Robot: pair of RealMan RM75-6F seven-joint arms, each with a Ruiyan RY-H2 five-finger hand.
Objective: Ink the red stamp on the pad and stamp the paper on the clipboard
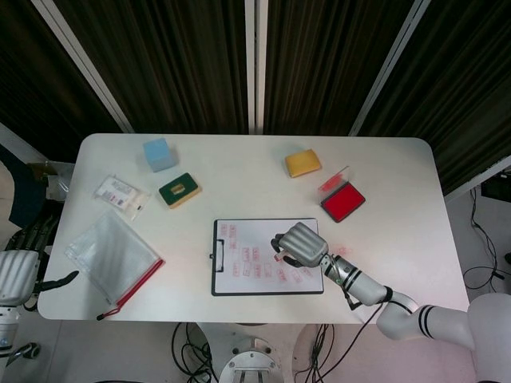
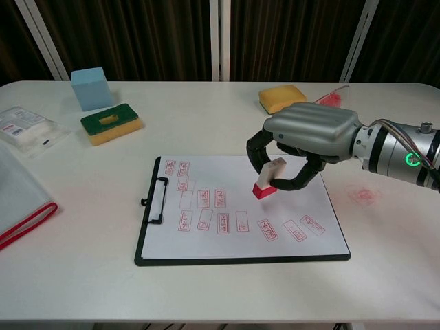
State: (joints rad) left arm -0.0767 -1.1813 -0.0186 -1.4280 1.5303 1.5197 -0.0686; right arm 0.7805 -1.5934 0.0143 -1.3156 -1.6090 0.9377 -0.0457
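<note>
The red stamp (image 2: 269, 179) is pinched between the fingers (image 2: 259, 152) of the right hand (image 2: 302, 141), thumb side and curled fingers on opposite faces of the white handle. The stamp is tilted, its long axis leaning up and to the right in the chest view, the red face lowest and aimed at the paper (image 2: 240, 206). It is judged to hover just above the sheet; contact cannot be told. Directly under and around it a bare patch of paper is seen, with red prints just below and to the left. The coming move is judged to be a straight press down, so the face would need levelling first or the print may come out partial.

The paper is held on the clipboard (image 2: 148, 206), clip at its left edge, mid-desk (image 2: 206, 130). The ink pad (image 1: 342, 202) lies open, well apart behind and right of the hand. The left hand (image 1: 17, 271) is seen off the desk's left edge, fingers apart, holding nothing, far from the clipboard; the right hand is the nearer one.
</note>
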